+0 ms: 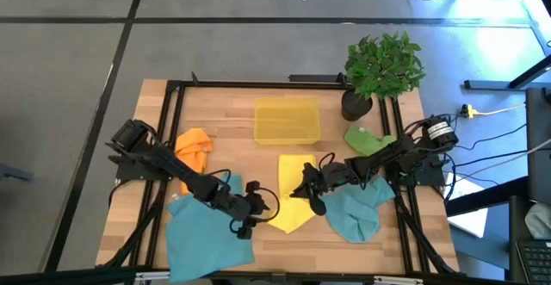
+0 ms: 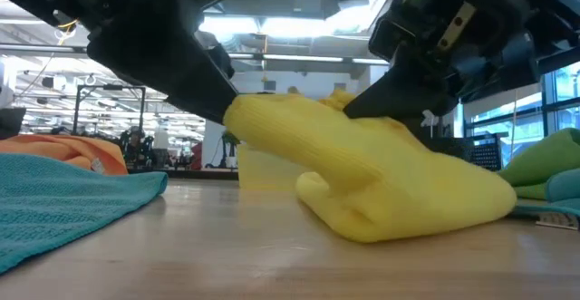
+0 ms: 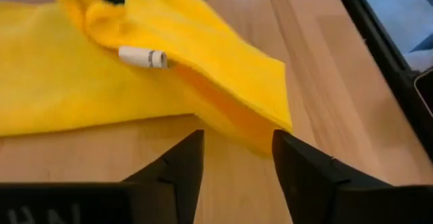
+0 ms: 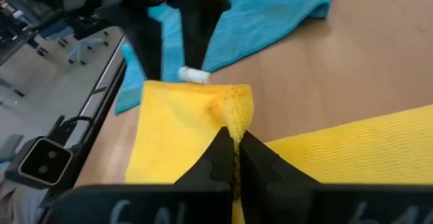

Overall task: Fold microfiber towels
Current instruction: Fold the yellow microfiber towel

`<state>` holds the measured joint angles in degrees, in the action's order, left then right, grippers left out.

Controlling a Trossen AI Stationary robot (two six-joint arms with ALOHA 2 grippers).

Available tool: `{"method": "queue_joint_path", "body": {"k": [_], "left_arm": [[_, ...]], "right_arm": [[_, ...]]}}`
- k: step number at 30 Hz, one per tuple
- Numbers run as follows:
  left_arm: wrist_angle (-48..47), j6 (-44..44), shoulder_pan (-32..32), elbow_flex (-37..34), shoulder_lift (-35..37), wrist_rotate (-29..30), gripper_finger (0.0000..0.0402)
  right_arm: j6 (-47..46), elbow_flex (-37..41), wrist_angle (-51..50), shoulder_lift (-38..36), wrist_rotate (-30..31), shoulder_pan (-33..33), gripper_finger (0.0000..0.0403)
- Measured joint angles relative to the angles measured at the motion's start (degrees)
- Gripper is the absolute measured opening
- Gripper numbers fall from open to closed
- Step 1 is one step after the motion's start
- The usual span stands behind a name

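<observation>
A yellow towel [image 1: 293, 201] lies mid-table, partly folded over itself, with a white tag [image 3: 143, 57] on its upper layer. My right gripper [image 4: 234, 137] is shut on it. My left gripper [image 3: 237, 158] stands open low over the table, just short of the towel's folded corner [image 3: 269, 119]. A teal towel [image 1: 205, 233] lies at the near left under my left arm. Another teal towel [image 1: 357, 212] lies at the near right, an orange one [image 1: 195, 147] at the left and a green one [image 1: 368, 139] at the right. My right gripper pinches a bunched edge of the yellow towel's upper layer [image 4: 235, 116] between its two fingers, coming from the table's right and slanting down. The towel is raised into a ridge [image 2: 272, 123] at the pinch, and its remainder [image 2: 426, 200] lies on the table. Whether my left gripper touches the folded corner, I cannot tell.
A translucent yellow bin [image 1: 287, 120] stands at the far middle, and a potted plant [image 1: 379, 70] at the far right corner. Black frame rails [image 1: 168, 130] run along the table's left and right sides. Bare wood shows in front of the yellow towel.
</observation>
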<state>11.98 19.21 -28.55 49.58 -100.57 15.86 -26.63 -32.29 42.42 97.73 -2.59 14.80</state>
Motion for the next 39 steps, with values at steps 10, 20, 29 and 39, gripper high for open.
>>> {"method": "queue_joint_path", "body": {"k": [10, 20, 29, 39], "left_arm": [[-0.3, 5.7, -0.3, 0.0, 0.0, -1.8, 0.0206], [-19.2, 11.7, -1.8, 0.0, 6.6, -2.3, 0.0209], [-6.5, 14.3, -1.6, 0.0, 5.3, -5.2, 0.0209], [4.4, 22.8, 2.1, -3.6, 0.1, -8.8, 0.0209]], "right_arm": [[0.0, 0.0, -0.3, 0.0, 0.0, -0.4, 0.0006], [0.1, 0.0, -0.3, 0.0, 0.0, -0.4, 0.0006], [0.3, 0.0, -0.1, 0.0, -0.3, -0.3, 0.0006], [1.5, 0.0, 0.3, 0.0, -1.5, 0.5, 0.0006]]}}
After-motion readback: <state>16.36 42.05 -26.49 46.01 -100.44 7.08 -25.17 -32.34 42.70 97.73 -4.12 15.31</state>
